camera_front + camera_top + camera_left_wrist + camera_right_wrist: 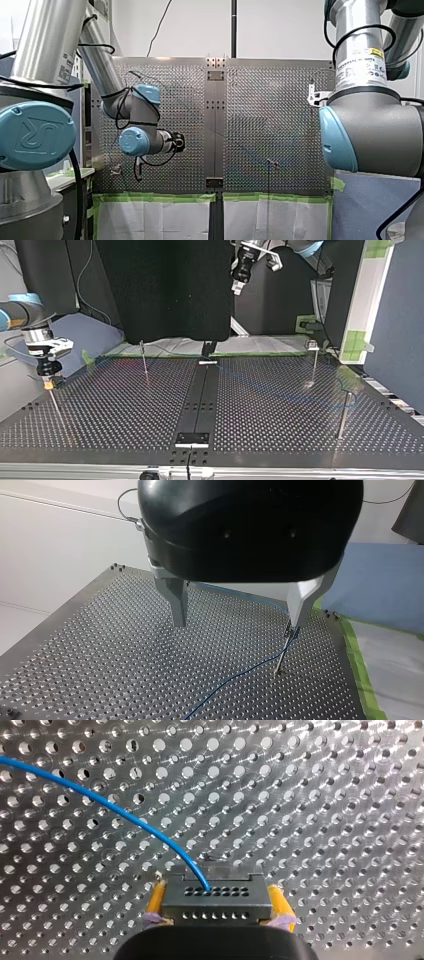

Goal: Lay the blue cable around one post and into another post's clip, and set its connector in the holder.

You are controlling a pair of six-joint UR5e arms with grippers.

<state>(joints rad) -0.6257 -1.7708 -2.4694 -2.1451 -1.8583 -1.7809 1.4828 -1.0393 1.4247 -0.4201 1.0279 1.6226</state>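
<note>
My right gripper point(216, 895) clamps the connector point(216, 909), my left gripper point(239, 621) hangs open near the post point(283, 652): best keep that connector level and the blue cable point(125, 815) slack while seating it.

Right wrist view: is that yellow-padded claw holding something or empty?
Holding. My right gripper is shut on the dark connector: its yellow pads press both its sides, and the blue cable runs out of it.

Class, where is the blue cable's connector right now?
Right wrist view: the connector sits clamped in the jaws of my right gripper, over the perforated table.
</note>
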